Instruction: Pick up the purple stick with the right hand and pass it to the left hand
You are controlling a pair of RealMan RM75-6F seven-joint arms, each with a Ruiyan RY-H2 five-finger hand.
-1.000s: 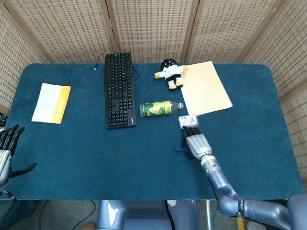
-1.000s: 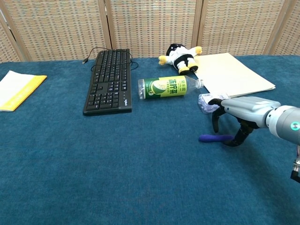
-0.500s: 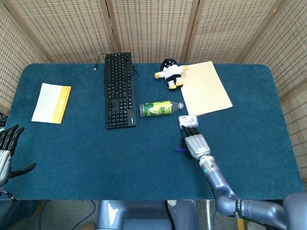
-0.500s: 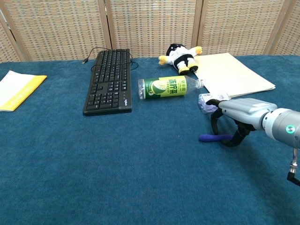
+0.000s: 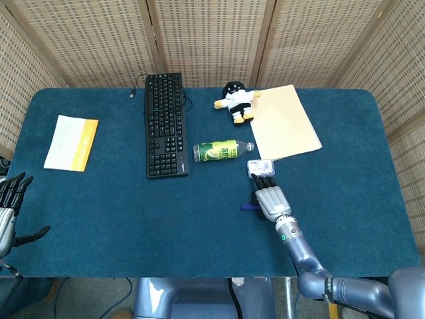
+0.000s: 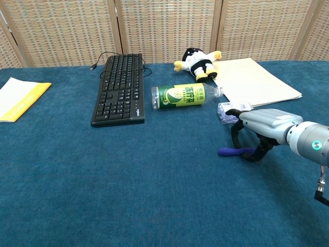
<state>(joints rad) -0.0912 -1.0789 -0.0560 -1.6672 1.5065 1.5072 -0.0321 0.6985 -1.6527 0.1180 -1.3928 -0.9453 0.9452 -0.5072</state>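
The purple stick (image 6: 231, 151) lies flat on the blue table, right of centre; in the head view only its left tip (image 5: 248, 207) shows beside the hand. My right hand (image 6: 264, 123) (image 5: 271, 199) arches over the stick's right end. Its fingers curve down just above the stick and its thumb touches the stick's right end. A gap still shows between fingers and thumb, and the stick rests on the cloth. My left hand (image 5: 9, 211) hangs off the table's near left corner with its fingers spread and nothing in it; the chest view does not show it.
A small clear packet (image 6: 226, 111) lies just behind the right hand. Further back are a green bottle (image 6: 182, 95) on its side, a black keyboard (image 6: 118, 88), a plush toy (image 6: 199, 62) and a manila folder (image 6: 257, 80). A yellow-and-white booklet (image 5: 71, 142) lies far left.
The right hand has stayed nearly in place over the stick. The stick has not moved, and the left hand is still.
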